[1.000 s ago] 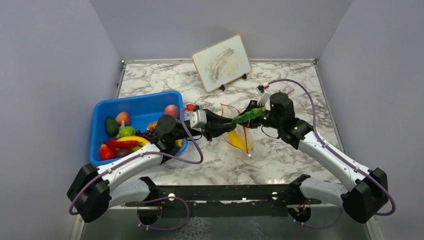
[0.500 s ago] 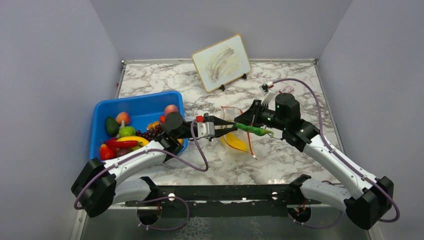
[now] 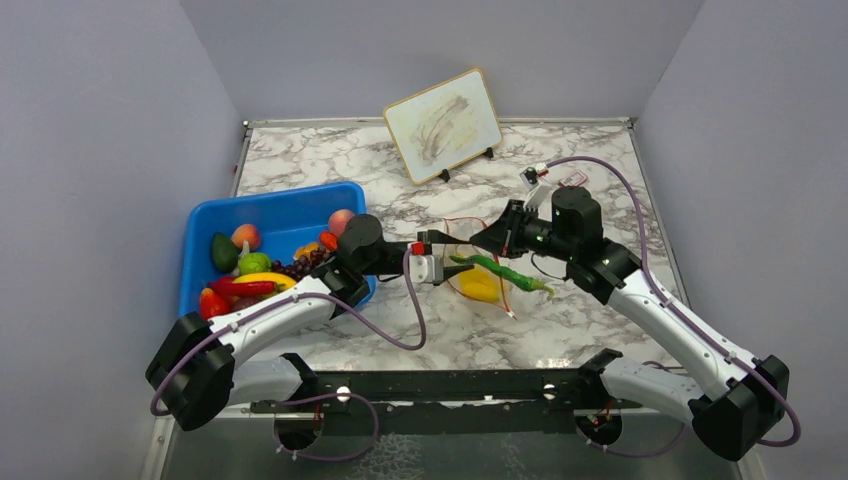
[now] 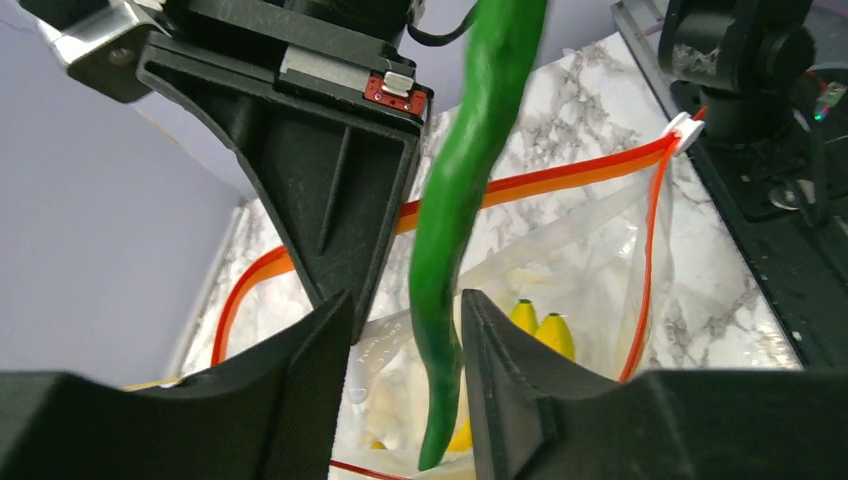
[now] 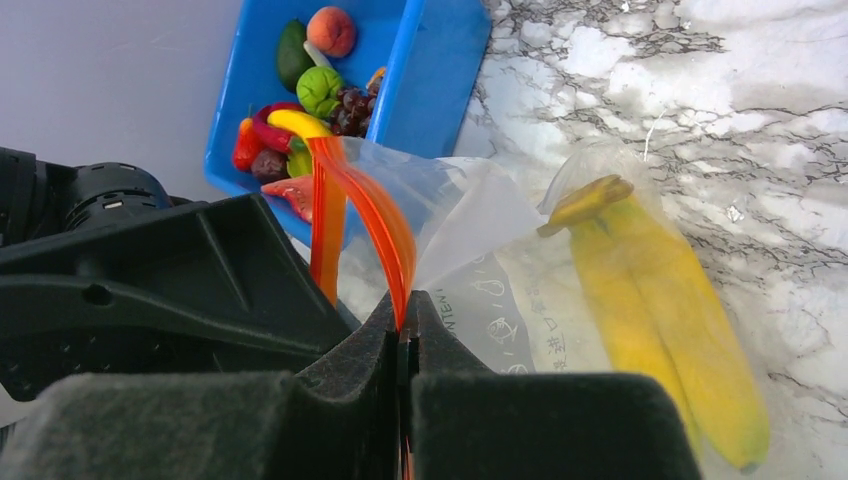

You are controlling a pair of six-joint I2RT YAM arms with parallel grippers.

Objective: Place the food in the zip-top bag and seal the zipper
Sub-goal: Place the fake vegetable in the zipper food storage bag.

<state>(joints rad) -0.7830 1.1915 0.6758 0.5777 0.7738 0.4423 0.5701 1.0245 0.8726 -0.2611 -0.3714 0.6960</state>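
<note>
While the right gripper (image 5: 405,335) pinches the zipper (image 5: 370,215) tight between closed fingers and lifts that edge of the zip-top bag (image 5: 480,215) off the marble table (image 3: 330,160), the left gripper (image 4: 405,320) sits right at the open mouth. Look at its fingers: parted, with a long green chilli (image 4: 455,190) between them, close against one finger and with a gap on the other side, so that's no firm clamp! From above, the chilli lies across the bag's mouth, one end poking past the far edge; whether it's inside, I can't tell. Yellow bananas (image 5: 650,290) are already in the bag, flat on the table. To the left, the blue bin (image 5: 440,70) holds the other toy food (image 3: 245,270).
</note>
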